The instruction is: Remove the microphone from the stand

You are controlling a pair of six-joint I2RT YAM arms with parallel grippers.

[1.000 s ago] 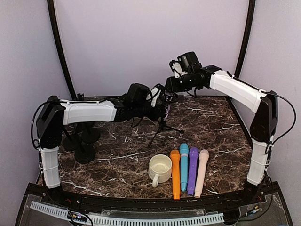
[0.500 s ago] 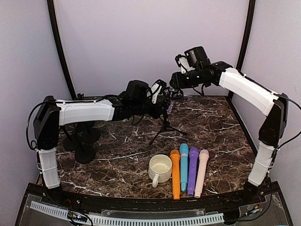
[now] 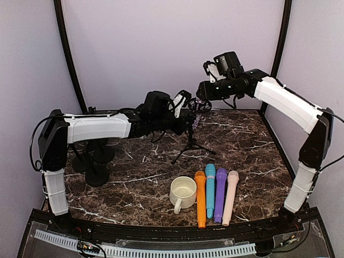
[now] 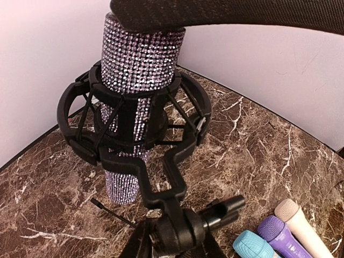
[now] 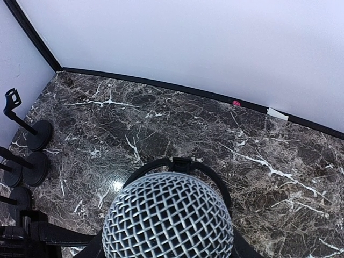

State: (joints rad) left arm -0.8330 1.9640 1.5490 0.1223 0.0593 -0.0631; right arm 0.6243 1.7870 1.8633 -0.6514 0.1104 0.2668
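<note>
The microphone (image 4: pixel 137 59) has a glittery purple body and a silver mesh head (image 5: pixel 167 217). It stands upright inside the black shock-mount ring (image 4: pixel 185 115) of a small tripod stand (image 3: pixel 188 145) at mid table. Its lower end still shows below the ring. My right gripper (image 3: pixel 200 102) is shut on the microphone's upper part from above, and one of its fingers (image 4: pixel 226 13) crosses the top of the left wrist view. My left gripper (image 3: pixel 184 112) is shut on the stand just under the mount, at the joint (image 4: pixel 177 231).
A cream cup (image 3: pixel 183 192) and several toy microphones, orange (image 3: pixel 200 198), blue (image 3: pixel 210 189), purple (image 3: pixel 220 193) and pink (image 3: pixel 230 196), lie at the front. Black round-base stands (image 3: pixel 97 172) sit at the left. Walls close off the back and sides.
My right gripper has risen and shifted right with the microphone, drawing the ring and stand along. The left arm has lifted slightly and still holds the stand.
</note>
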